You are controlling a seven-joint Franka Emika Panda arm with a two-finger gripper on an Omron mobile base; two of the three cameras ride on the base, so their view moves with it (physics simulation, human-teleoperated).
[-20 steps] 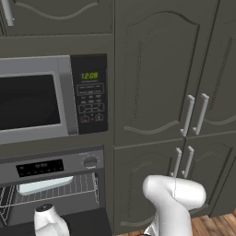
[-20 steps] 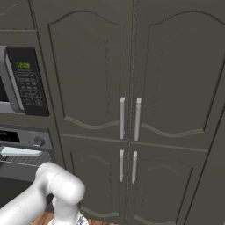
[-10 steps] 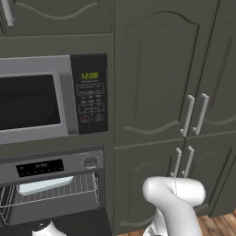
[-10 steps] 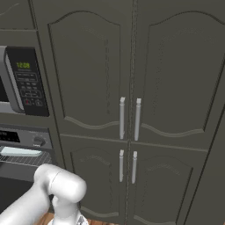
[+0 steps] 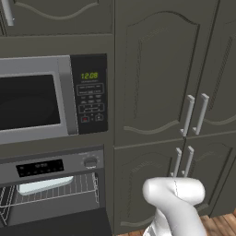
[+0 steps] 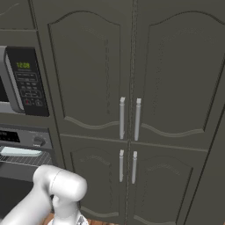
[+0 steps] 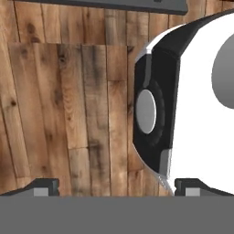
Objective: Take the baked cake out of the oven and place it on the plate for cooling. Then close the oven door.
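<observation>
Cake not yet removed; oven open.

The baked cake (image 5: pixel 44 185) lies on the wire rack (image 5: pixel 60 192) inside the oven (image 5: pixel 53 193), beneath the microwave (image 5: pixel 53 99). The oven door (image 5: pixel 60 224) hangs lowered. The gripper (image 7: pixel 114 188) points at wooden floor (image 7: pixel 64 109), jaws spread wide and empty. Removal, plating and closing all remain outstanding.
</observation>
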